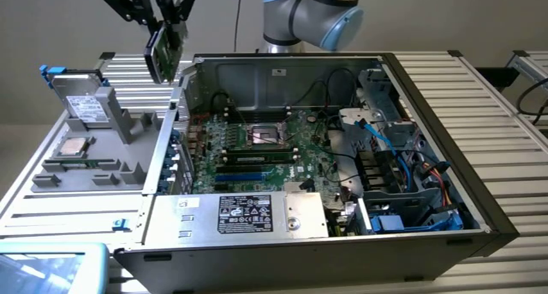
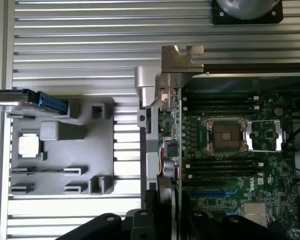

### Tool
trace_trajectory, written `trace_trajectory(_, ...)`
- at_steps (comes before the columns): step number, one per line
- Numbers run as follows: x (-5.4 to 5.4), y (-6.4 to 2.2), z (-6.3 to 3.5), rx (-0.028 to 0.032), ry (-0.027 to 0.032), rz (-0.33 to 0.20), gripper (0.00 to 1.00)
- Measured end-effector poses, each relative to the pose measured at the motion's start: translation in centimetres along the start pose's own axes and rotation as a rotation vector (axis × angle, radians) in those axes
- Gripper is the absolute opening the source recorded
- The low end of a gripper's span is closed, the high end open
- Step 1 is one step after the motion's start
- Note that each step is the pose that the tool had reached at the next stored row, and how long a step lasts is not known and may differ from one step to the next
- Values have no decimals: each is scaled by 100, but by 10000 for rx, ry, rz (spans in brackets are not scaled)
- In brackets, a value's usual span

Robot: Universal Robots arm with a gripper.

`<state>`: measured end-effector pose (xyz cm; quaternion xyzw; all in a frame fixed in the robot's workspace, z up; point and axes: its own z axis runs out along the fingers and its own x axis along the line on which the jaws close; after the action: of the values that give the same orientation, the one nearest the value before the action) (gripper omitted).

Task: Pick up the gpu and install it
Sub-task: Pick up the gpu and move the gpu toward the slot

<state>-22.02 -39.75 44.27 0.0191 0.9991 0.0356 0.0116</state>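
The gpu point(image 1: 164, 55) hangs on edge in the air, a flat card with a green board face and a silver end bracket. My gripper point(image 1: 164, 25) is shut on its upper edge. It hovers above the case's wall on the exterior view's left, between the grey fixture tray point(image 1: 128, 146) and the open computer case point(image 1: 445, 146). In the wrist view the gpu point(image 2: 176, 120) is edge-on, its silver bracket point(image 2: 179, 62) at the far end. There my gripper point(image 2: 173, 212) clamps it from both sides, over the edge of the motherboard point(image 2: 230, 165).
The motherboard point(image 1: 256, 146) lies in the case with the CPU socket point(image 1: 264, 137), memory sticks point(image 1: 256, 158) and blue slots point(image 1: 244, 176). A power supply point(image 1: 244, 214) fills the near corner. The tray carries a drive box point(image 1: 84, 104) and a chip point(image 1: 70, 146). Cables point(image 1: 419, 172) crowd the case's right.
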Motion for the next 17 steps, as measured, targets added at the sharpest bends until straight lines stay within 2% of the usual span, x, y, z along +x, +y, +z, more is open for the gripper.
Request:
trace_trajectory(3, -138, 4, 11, 0, -5, 0, 28)
trace_trajectory(8, -351, 3, 65, -4, -52, -4, 28)
trace_trajectory(17, -654, -24, 217, -12, -80, -6, 28)
